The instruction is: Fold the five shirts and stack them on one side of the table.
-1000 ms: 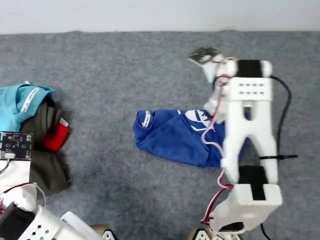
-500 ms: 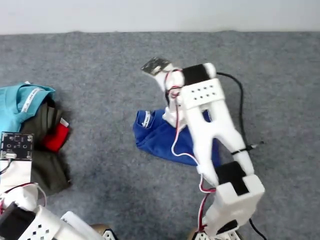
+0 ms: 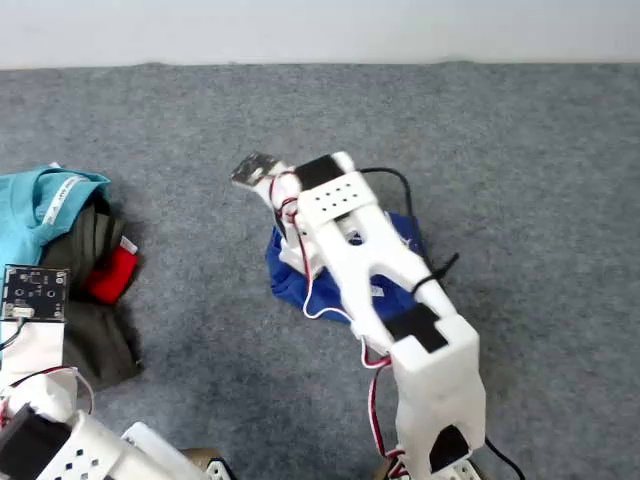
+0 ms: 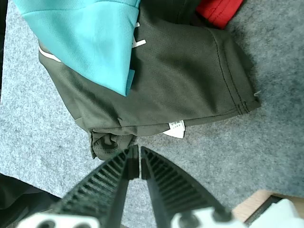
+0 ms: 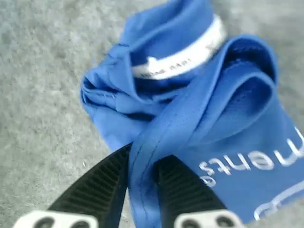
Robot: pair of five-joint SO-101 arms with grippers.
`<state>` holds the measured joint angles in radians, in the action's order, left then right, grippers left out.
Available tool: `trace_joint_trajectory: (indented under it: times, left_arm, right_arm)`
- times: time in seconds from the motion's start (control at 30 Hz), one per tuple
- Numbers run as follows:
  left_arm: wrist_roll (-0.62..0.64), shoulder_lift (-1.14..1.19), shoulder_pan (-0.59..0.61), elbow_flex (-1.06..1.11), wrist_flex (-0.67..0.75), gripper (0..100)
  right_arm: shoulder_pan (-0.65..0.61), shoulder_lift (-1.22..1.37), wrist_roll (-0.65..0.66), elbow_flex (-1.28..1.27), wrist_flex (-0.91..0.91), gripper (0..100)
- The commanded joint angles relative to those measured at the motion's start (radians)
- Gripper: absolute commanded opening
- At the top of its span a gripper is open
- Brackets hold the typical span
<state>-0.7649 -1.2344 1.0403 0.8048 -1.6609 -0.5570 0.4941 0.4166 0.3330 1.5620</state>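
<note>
Blue shirt [image 5: 237, 118], mid-table, is pinched by a hem fold in our right gripper [image 5: 142, 159] and only part folded, while our left gripper [image 4: 139, 154], closed on nothing, sits by the loose heap [image 3: 95, 330] of teal, olive and red shirts, so we judge most work remains.

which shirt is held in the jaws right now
The blue shirt mid-table: a fold is pinched in the jaws of the right gripper. The teal shirt, olive shirt and red shirt lie piled at the left, unheld.
</note>
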Motion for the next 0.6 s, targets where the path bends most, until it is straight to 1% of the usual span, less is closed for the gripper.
trace_joint_trajectory:
  times: [0.0,0.1,0.17,0.23,0.3,0.43,0.5,0.57]
  left_arm:
    - [0.005,-0.006,-0.003,-0.004,-0.006,2]
    - [0.005,-0.006,-0.003,-0.002,-0.006,2]
    - [0.005,-0.006,-0.003,0.013,-0.006,2]
    - [0.005,-0.006,-0.003,0.033,-0.006,2]
    - [0.005,-0.006,-0.003,0.045,-0.006,2]
    - [0.005,-0.006,-0.003,0.045,-0.006,2]
    - [0.005,-0.006,-0.003,0.042,-0.006,2]
    - [0.005,-0.006,-0.003,0.042,-0.005,2]
  right_arm:
    - [-0.015,0.042,-0.006,0.123,0.035,20.7]
    - [-0.027,0.091,-0.006,0.281,0.134,31.4]
    - [-0.031,0.116,-0.005,0.404,0.216,32.5]
    - [-0.025,0.119,-0.005,0.47,0.239,31.3]
    - [-0.001,0.085,0.003,0.466,0.237,25.7]
    - [0.047,0.019,0.037,0.374,0.237,7.2]
    - [0.081,-0.015,0.034,0.325,0.237,0.2]
    - [0.137,-0.041,0.037,0.29,0.236,2.1]
